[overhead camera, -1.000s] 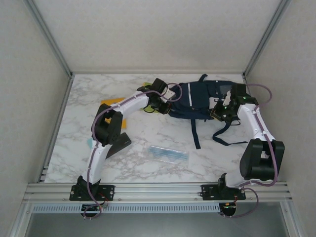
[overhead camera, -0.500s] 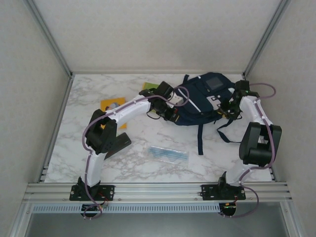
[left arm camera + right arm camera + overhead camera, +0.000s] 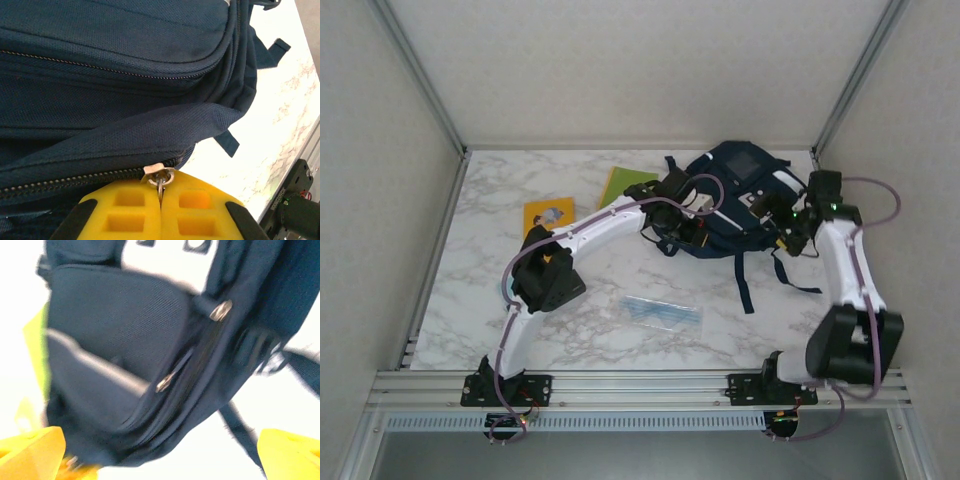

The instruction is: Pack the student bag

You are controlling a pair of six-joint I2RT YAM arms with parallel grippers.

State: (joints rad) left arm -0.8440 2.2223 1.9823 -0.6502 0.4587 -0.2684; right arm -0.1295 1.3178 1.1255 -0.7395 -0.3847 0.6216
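The student bag [image 3: 740, 190], dark navy with dangling straps, stands at the back right of the table. My left gripper [image 3: 682, 226] is at its left side. In the left wrist view its yellow pads [image 3: 125, 210] are pressed together on the metal zipper pull [image 3: 160, 178] of the bag [image 3: 125, 60]. My right gripper [image 3: 782, 222] is at the bag's right side. In the blurred right wrist view its jaws stand wide apart, the right gripper [image 3: 160, 460] open, with the bag [image 3: 120, 350] hanging in front of it and nothing pinched.
An orange book [image 3: 548, 216] and a green book [image 3: 623, 185] lie at the back left. A clear pencil pouch [image 3: 662, 312] lies mid-table near the front. A long bag strap [image 3: 744, 280] trails toward the front. Walls and frame posts close in the table.
The bag has shifted right and back and risen more upright. My left gripper followed it to the right, still on the zipper pull. My right gripper has opened and moved right.
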